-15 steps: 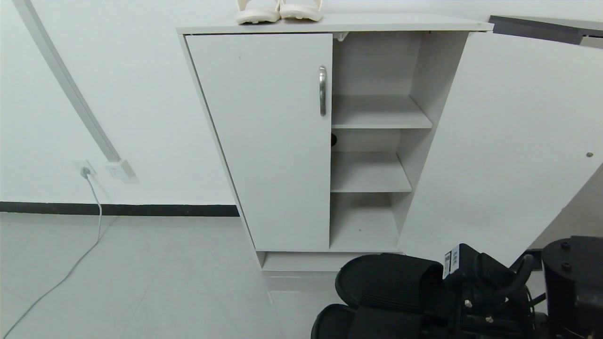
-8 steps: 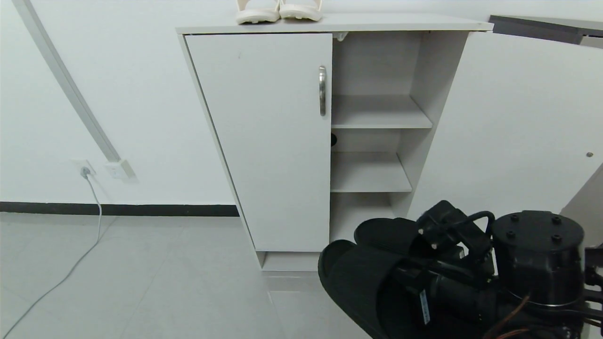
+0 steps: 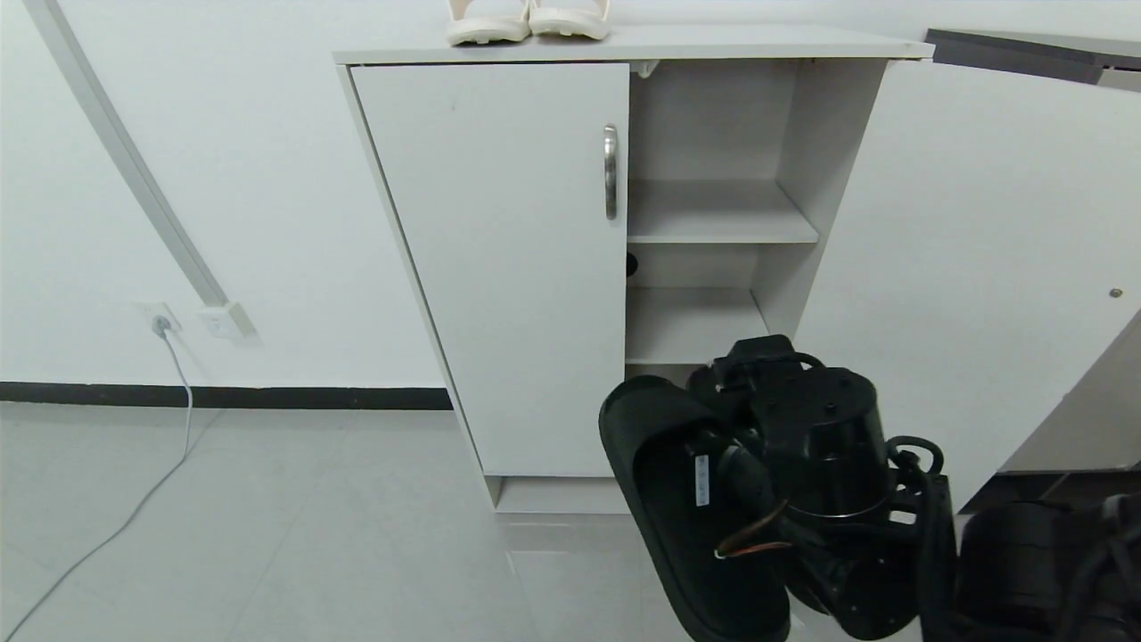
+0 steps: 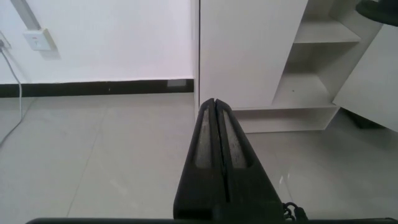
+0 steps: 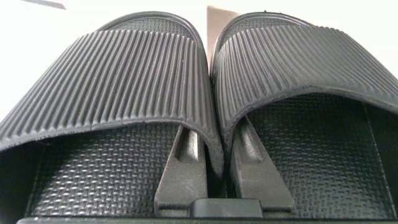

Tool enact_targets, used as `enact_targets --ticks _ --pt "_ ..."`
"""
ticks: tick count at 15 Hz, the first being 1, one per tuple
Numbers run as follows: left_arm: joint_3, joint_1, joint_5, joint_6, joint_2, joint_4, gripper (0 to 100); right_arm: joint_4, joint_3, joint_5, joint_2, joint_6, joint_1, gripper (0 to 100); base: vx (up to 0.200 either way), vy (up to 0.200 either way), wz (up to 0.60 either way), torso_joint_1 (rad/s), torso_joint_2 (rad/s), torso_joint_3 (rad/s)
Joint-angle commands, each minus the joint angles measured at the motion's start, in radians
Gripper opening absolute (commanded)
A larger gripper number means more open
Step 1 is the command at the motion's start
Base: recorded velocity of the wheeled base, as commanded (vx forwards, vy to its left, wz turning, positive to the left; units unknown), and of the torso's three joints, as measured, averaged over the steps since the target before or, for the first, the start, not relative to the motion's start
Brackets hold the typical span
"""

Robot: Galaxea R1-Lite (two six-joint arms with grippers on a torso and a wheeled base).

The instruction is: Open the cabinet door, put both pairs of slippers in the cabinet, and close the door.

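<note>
Black slippers (image 3: 691, 499) are in your right gripper (image 5: 214, 143). In the right wrist view one finger (image 5: 181, 165) sits inside each slipper, under the ribbed straps. The two fingers squeeze the slippers' inner sides together, so this gripper is clamped on the pair. In the head view the pair is tipped up on end with the toes high. It hangs in front of the cabinet (image 3: 829, 160), low down, just before the open right half. The top of the pair is near the bottom corner of the shut door (image 3: 499, 267) and just below the middle shelf (image 3: 691, 325). You cannot tell if the slippers touch the cabinet. The right door (image 3: 963, 267) is swung wide open to the right. The shut door on the left has a silver handle (image 3: 610, 171) by its inner edge. The top shelf (image 3: 713, 214) is bare. White slippers (image 3: 528, 20) sit side by side on top of the cabinet, above the shut door. Your left gripper (image 4: 215, 109) has its fingers pressed together with nothing between them. It is above the grey floor (image 3: 267, 535), well apart from the cabinet. A grey cable (image 3: 134, 499) runs from a wall socket (image 3: 160, 323) down across the floor on the left.
</note>
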Motion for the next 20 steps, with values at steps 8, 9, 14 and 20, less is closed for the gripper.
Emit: enact_targets --ticks 8,9,14,20 --pt "0.0 0.0 0.0 0.0 0.002 0.0 0 -0.008 -0.073 -0.09 0.113 0.011 -0.001 0 0.0 -0.025 0.0 0.001 0.0 0.0" --pt "0.0 0.0 0.0 0.0 0.003 0.0 0 -0.008 -0.074 -0.09 0.113 0.011 -0.003 0 0.0 -0.2 0.0 0.012 0.0 -0.002" --pt "0.0 0.0 0.0 -0.002 0.003 0.0 0 -0.009 -0.074 -0.09 0.123 0.011 -0.018 0 0.0 -0.12 0.0 0.0 0.0 0.001" --pt "0.0 0.0 0.002 -0.003 0.003 0.0 0 -0.031 -0.105 -0.09 0.196 0.012 -0.099 0 0.0 0.0 0.0 0.0 0.0 0.0"
